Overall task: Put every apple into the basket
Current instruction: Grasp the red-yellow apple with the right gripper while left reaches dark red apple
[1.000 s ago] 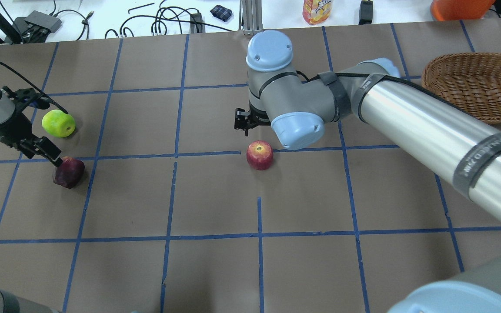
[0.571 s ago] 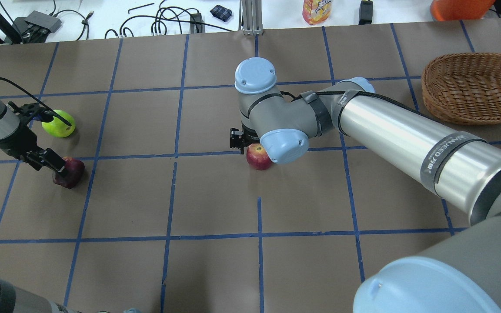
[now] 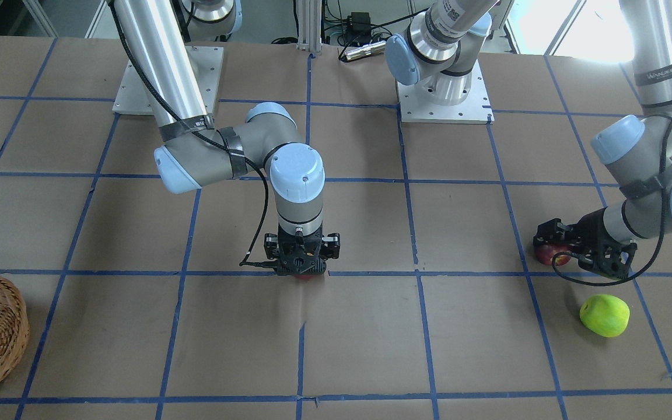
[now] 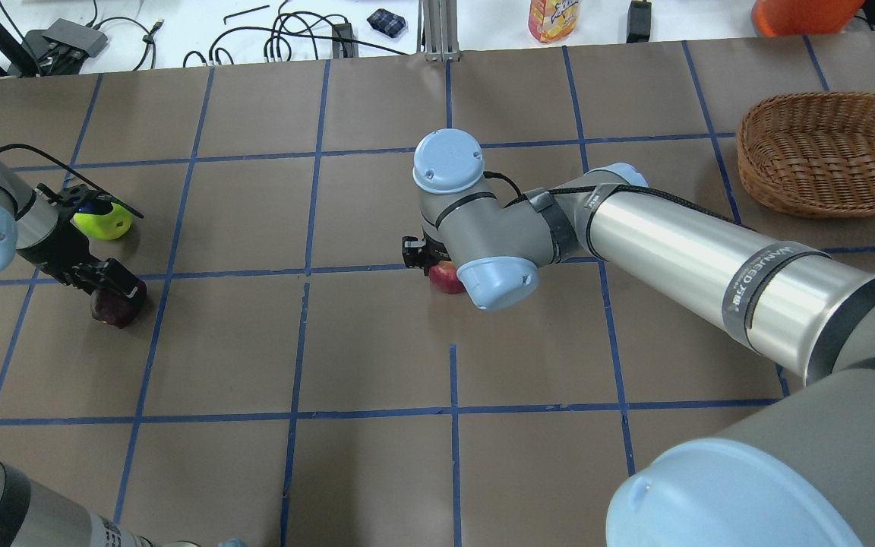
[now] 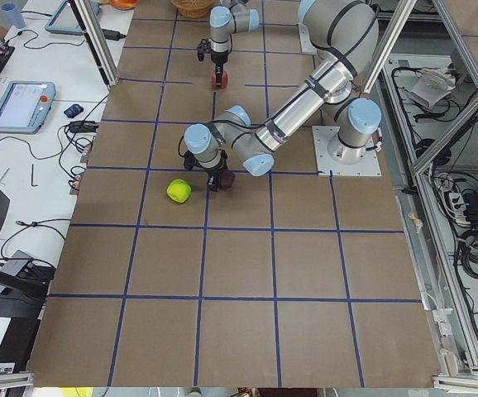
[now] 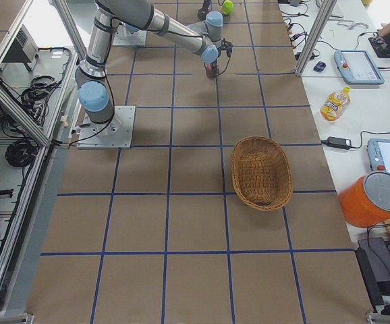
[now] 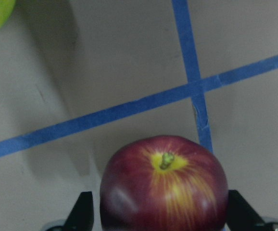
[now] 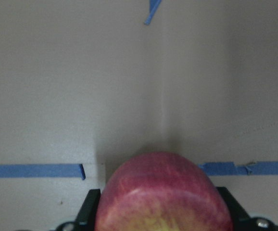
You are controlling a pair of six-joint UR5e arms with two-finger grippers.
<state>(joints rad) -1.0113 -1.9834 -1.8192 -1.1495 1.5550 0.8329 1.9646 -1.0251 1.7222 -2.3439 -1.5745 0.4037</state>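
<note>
Lettering first: a grey band on the right arm [image 4: 756, 281] reads something like "WANJEED", and the left arm [image 3: 662, 73] carries the same word. The bottle [image 4: 553, 19] beyond the far edge of the counter [image 4: 377, 342] has a bright label, too small to read.

Now the left end effector [image 7: 159, 216], low over the dark maroon apple [image 7: 163, 185] near the counter's left end. Jaws spread wide, one black finger [image 7: 83, 211] on each side of the fruit. There's a sliver of space on one side, so it straddles the apple, unclenched, nothing gripped. The apple sits on the counter, stem up, just beside a crossing of blue tape lines.

Over to the right end effector [image 8: 162, 211], pointing straight down at mid-counter around the red apple [image 8: 163, 192]. Its fingers [image 8: 230, 207] stand right against the apple's flanks. Pressing or merely alongside? Can't tell from here.

The green apple [image 4: 107, 220] lies loose on the counter, near the maroon one, on its far side.

The wicker basket [image 4: 825, 163] stands by the far edge toward the right end, well apart from all three apples, which all lie outside it.
</note>
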